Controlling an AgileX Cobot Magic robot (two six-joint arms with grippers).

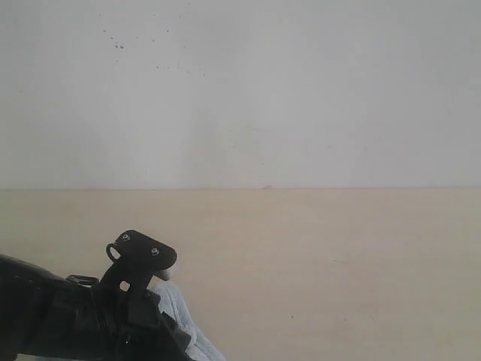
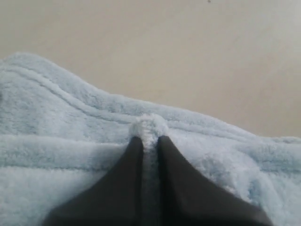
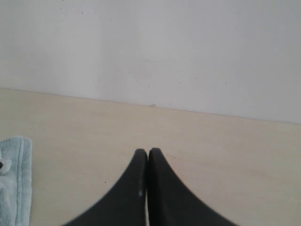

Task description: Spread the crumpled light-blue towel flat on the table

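The light-blue fluffy towel fills the lower part of the left wrist view, bunched in folds with a stitched hem. My left gripper is shut on the towel, a fold pinched between its two black fingers. In the exterior view only a small patch of towel shows at the bottom left, behind the black left arm; the gripper's tips are hidden there. A corner of the towel lies at the edge of the right wrist view. My right gripper is shut with nothing in it, above the bare beige table.
The beige table stretches from the towel to a white wall at the back. The left arm's black body occupies the bottom left corner of the exterior view.
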